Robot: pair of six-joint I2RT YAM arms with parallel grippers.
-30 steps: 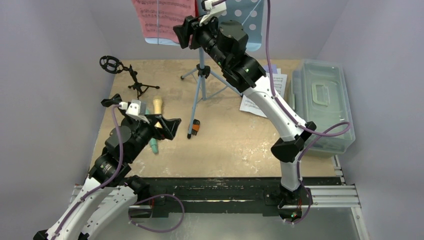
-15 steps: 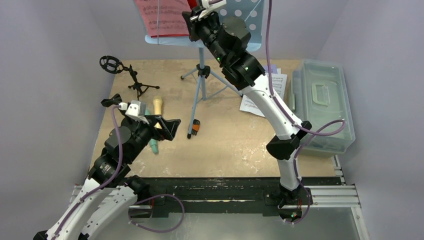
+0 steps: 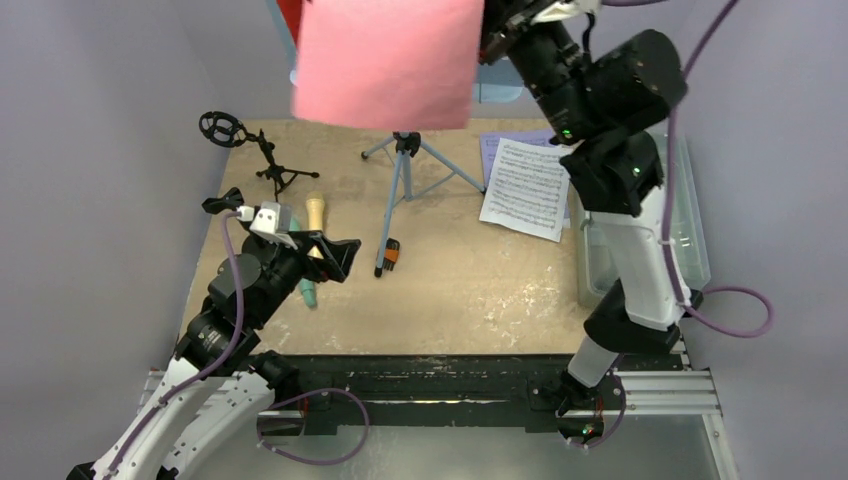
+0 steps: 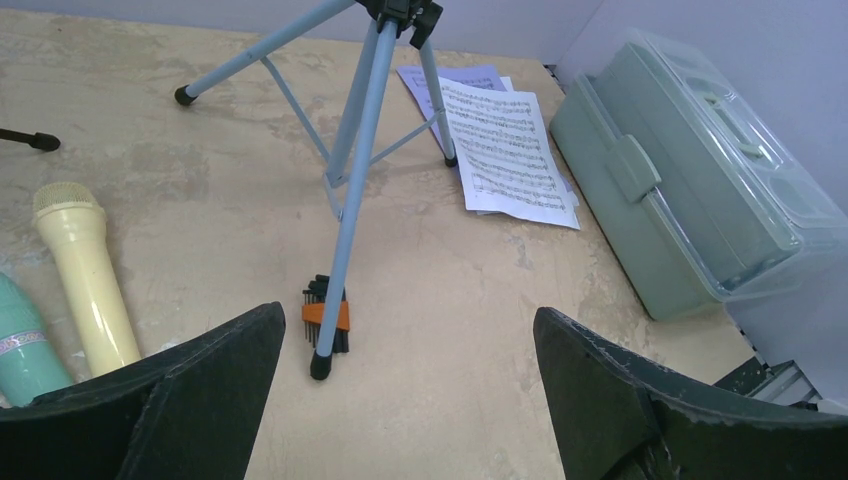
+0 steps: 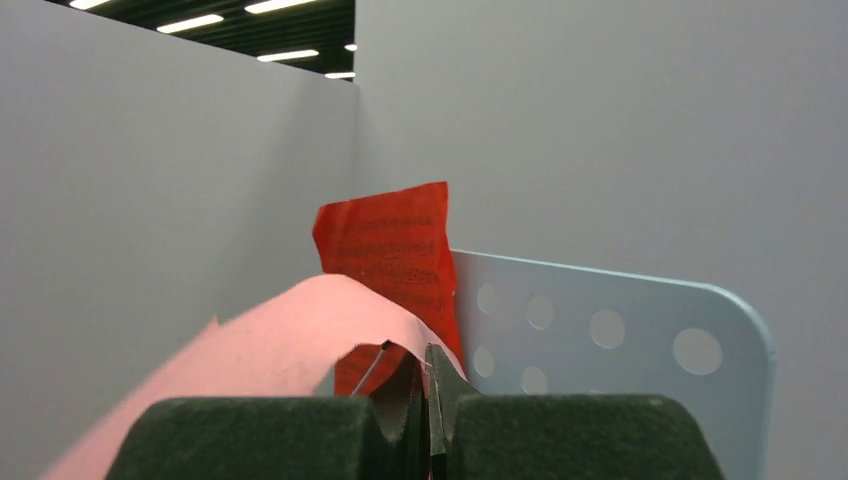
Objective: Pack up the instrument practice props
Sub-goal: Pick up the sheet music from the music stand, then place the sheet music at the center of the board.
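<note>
While the left hand (image 3: 281, 229) hangs wide apart and holding nothing above the mint-green microphone (image 4: 25, 340) and the yellow microphone (image 4: 85, 275), both lie side by side on the surface (image 3: 470, 290). They look rigid and round, so they may roll; a grip across the body would suit. Just right of them stands the light-blue tripod (image 3: 405, 175), stiff and probably top-heavy, best taken by its centre pole.

Up high, the pink sheet-music page (image 3: 385, 60) is pinched at one edge by the right hand (image 5: 425, 400), whose fingers are closed tight on the paper. It hangs in the air in front of the perforated tray (image 5: 600, 340), where the red page (image 5: 395, 250) leans. The pink page curls over, so I judge it light and limp, apt to flap, crease or slip.

Further right, a white music page (image 3: 528, 185) lies flat beside the translucent tub (image 3: 690, 250).
</note>
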